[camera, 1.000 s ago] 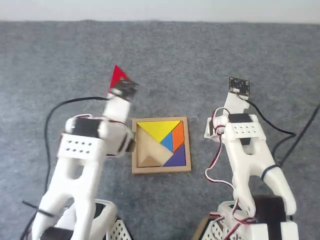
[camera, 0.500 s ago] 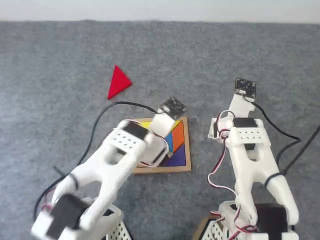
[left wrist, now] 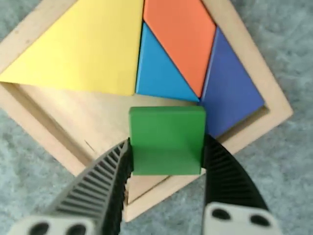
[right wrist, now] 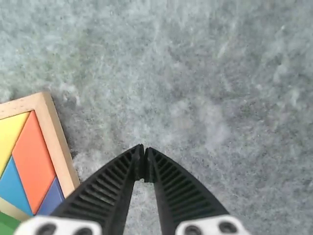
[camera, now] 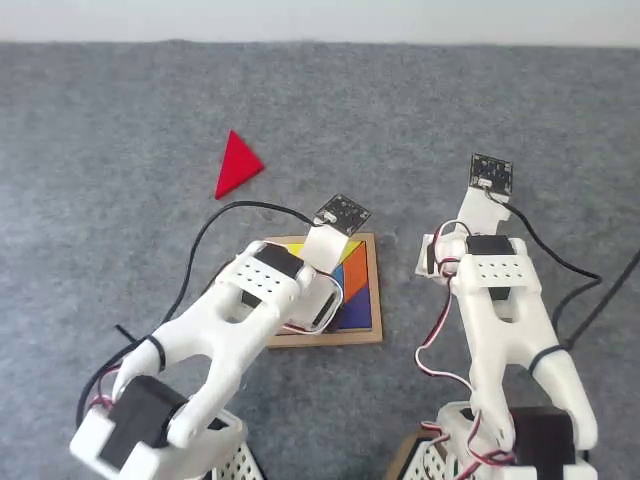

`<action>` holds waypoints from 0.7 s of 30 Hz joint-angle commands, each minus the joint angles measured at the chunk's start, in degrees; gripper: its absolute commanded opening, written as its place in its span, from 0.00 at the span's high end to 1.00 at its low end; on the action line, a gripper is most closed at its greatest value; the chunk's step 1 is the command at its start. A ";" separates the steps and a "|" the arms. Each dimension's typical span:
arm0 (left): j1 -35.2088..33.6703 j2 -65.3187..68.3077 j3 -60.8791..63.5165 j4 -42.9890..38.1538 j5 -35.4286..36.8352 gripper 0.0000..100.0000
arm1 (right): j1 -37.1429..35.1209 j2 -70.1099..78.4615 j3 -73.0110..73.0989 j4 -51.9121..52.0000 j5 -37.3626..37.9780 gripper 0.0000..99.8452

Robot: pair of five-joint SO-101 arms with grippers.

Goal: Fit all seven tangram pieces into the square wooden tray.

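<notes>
Your left claw grips the green square over the tray's bare wood, just beside the blue triangle; right claw closed, empty.

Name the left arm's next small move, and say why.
Probably lower the green square straight down, then let go: the left gripper holds it over the tray, above its bare wooden floor, beside the blue triangle and purple piece already seated.

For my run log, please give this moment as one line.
left pincer around green square over tray gap | right pincer shut, empty, beside tray | red triangle outside tray
</notes>
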 commanded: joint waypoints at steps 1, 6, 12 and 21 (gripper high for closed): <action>-0.44 0.09 -2.59 -0.79 0.44 0.78 | 0.48 -2.95 -0.26 -1.10 0.00 0.99; -0.62 -0.09 -2.51 -0.62 0.26 0.70 | 0.48 -2.95 -0.26 -1.01 0.00 0.99; -0.62 -0.53 -2.77 0.97 0.18 0.70 | 0.48 -2.95 -0.26 -0.84 0.00 0.99; -2.73 -23.91 7.52 -1.14 2.02 0.70 | 0.48 -3.30 -0.26 -0.57 0.00 0.99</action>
